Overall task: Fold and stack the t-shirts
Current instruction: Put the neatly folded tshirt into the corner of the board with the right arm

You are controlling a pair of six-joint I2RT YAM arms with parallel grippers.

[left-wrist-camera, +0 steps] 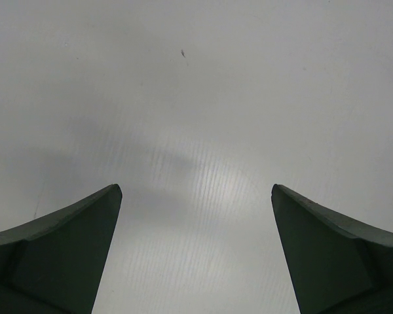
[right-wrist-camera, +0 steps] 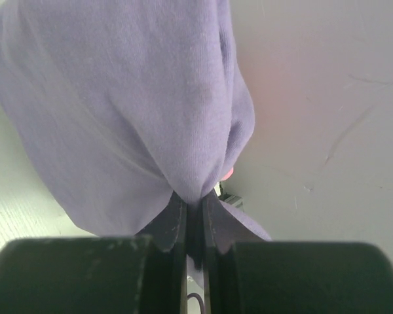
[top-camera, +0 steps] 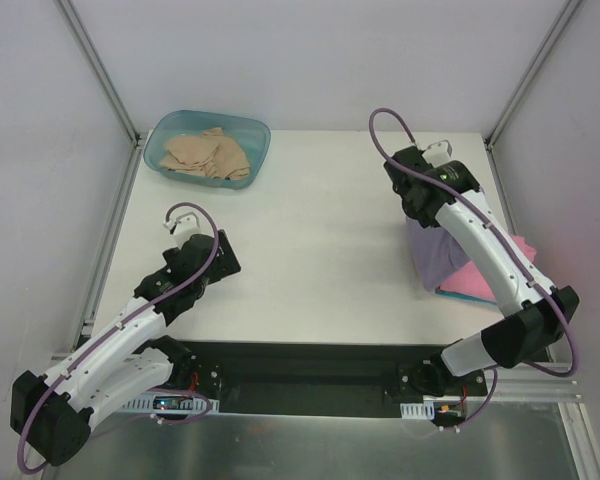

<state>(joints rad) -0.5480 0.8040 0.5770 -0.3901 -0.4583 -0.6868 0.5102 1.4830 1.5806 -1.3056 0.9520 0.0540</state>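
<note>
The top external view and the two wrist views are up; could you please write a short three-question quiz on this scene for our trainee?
1. True or false: the right gripper is shut on the lavender t-shirt.
2. Where does the tan t-shirt lie? A) in the teal tub B) on the pink t-shirt C) under the left gripper
3. Fill in: the left gripper's jaws stand ____ above the bare table.

Key: 1 true; 2 A; 3 open.
</note>
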